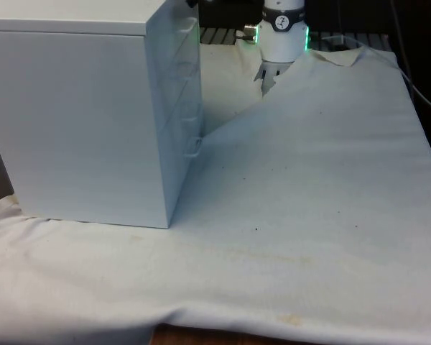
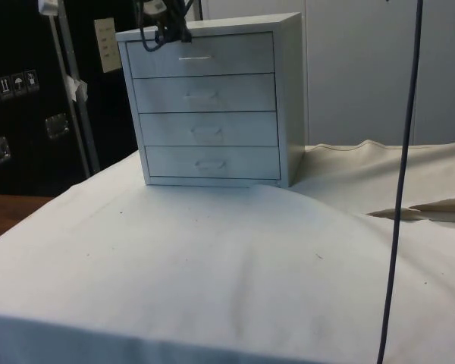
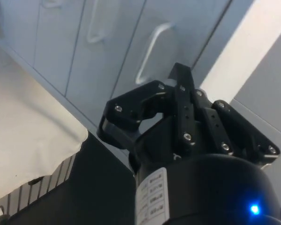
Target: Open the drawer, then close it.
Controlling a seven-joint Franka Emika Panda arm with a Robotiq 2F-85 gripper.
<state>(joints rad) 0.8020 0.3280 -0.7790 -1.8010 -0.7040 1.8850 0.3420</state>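
Note:
A white chest of drawers point(image 2: 212, 106) stands on the cloth with its four drawers one above the other, all pushed in. In the front view the chest point(image 1: 79, 122) turns its side and drawer fronts to the camera at the front view's left. The top drawer point(image 2: 235, 54) carries a thin metal handle point(image 2: 195, 58). My black gripper point(image 2: 167, 34) hangs at the chest's upper corner, just beside that handle and a little above it. In the wrist view the gripper point(image 3: 180, 77) is shut with nothing between its fingers, a short way off the top drawer's handle point(image 3: 149, 54).
The white cloth point(image 1: 309, 180) covers the table and rises in a fold behind the chest. A dark cable point(image 2: 400, 189) hangs down at the side view's right. A metal stand point(image 2: 72, 83) rises beside the chest.

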